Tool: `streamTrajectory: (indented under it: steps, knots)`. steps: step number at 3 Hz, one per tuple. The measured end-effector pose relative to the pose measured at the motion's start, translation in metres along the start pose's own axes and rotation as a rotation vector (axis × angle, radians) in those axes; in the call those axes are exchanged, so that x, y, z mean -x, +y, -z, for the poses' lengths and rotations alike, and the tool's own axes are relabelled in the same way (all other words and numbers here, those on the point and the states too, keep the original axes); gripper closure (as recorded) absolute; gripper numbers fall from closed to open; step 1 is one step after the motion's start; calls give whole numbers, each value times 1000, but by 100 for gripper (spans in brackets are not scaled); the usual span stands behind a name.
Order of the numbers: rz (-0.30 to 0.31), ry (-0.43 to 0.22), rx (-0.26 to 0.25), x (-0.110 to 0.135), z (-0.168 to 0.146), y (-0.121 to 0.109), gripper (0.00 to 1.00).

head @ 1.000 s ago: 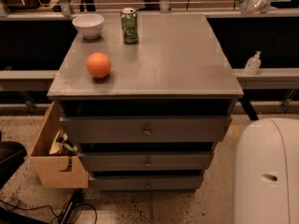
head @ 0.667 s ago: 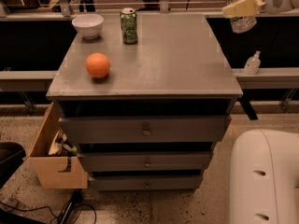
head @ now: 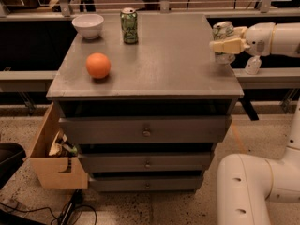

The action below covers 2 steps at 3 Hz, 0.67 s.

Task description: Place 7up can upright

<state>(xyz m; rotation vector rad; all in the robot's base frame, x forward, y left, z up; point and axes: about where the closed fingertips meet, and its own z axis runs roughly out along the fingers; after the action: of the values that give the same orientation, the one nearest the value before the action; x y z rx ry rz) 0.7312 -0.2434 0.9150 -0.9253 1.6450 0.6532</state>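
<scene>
Gripper (head: 223, 45), right of frame, is clamped mid-body on the 7up can (head: 222, 30) by the cabinet top (head: 164, 55) edge. Can looks light, thin-walled and slick, so you keep the squeeze gentle.

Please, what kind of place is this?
Probably an office or lab workspace: a grey drawer cabinet, floor cables, a cardboard box. The gripper holds the 7up can at its right edge.
</scene>
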Motion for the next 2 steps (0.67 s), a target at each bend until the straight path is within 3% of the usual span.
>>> streamTrajectory:
  steps: [1,2]
  knots:
    - [-21,-80,49,-43,-16,18,100]
    - [-20,-82,50,-38,-15,19,100]
